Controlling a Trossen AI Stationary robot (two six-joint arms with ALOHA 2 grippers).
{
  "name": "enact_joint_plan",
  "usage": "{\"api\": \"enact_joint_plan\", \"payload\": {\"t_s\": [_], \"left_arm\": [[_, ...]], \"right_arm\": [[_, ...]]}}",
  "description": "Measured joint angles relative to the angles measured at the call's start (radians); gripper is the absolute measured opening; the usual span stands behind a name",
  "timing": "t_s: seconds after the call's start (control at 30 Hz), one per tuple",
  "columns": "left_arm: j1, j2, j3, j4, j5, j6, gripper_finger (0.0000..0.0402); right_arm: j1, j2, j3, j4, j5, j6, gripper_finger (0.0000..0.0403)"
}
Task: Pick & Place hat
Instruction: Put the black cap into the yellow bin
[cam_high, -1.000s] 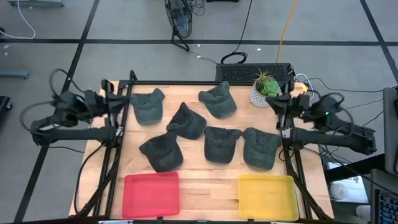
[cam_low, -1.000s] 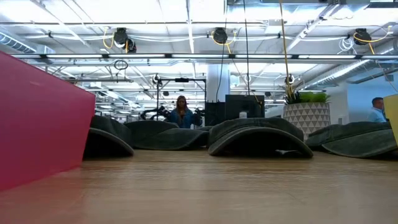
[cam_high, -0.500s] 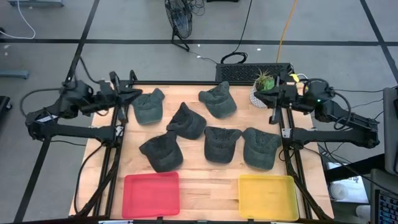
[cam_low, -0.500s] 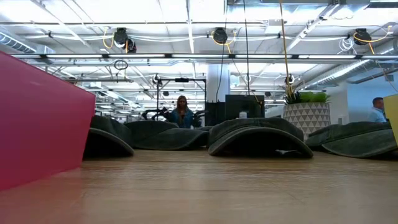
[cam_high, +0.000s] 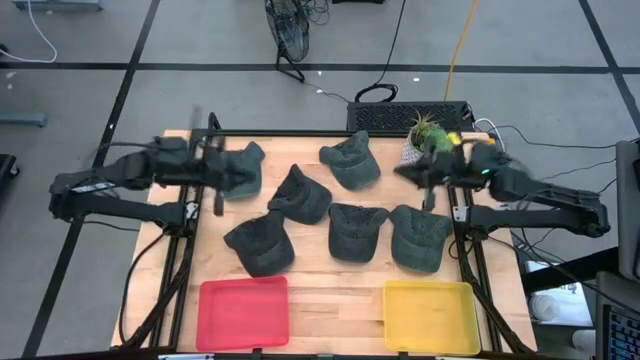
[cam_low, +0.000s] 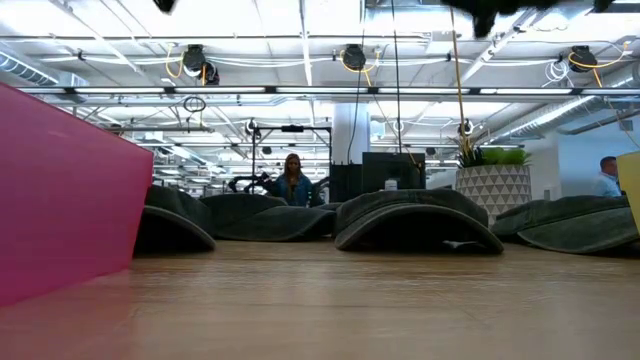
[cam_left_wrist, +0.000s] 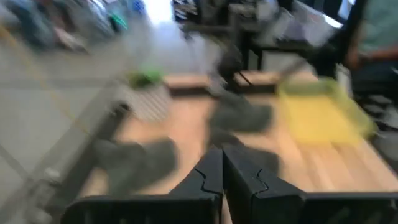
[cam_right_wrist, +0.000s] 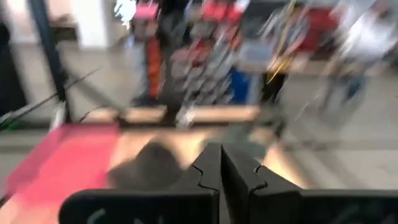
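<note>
Six dark hats (cam_high: 358, 229) lie on the wooden surface (cam_high: 330, 290) | left hand (cam_high: 228, 172) fingers pressed together, above the rear-left hat | right hand (cam_high: 408, 172) pressed together, beside the potted plant (cam_high: 424, 140)

matt cloth hats (cam_high: 358, 229) lie on smooth pale wood table (cam_high: 330, 297).

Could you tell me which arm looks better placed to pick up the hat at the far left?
Probably the left: its gripper hangs beside the far-left hat, while the right gripper is across the table by the plant.
</note>
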Motion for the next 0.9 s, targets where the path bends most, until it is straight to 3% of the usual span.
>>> {"api": "enact_joint_plan", "payload": {"t_s": [0.17,0.43,0.53,0.7,0.83,0.9], "left_arm": [[-0.027,0.105,-0.114,0.14,-0.046,-0.001,0.0005],[-0.029,0.177,-0.122,0.298,-0.052,0.009,0.0021],[-0.029,0.202,-0.123,0.343,-0.053,0.062,0.0013],[-0.029,0.248,-0.124,0.555,-0.047,0.112,0.0004],[-0.049,0.303,-0.175,0.737,0.064,0.065,0.0013],[-0.059,0.312,-0.182,0.797,0.061,0.043,0.0017]], "right_arm": [[0.033,0.091,-0.088,0.017,0.031,0.063,0.0027],[0.103,0.191,-0.086,0.028,0.028,0.086,0.009],[0.135,0.235,-0.087,0.029,0.038,0.09,0.0095],[0.185,0.313,-0.086,0.086,0.086,0.115,0.0095],[0.242,0.411,-0.086,0.092,0.13,0.155,0.0095],[0.271,0.456,-0.086,0.119,0.134,0.156,0.0095]]}}
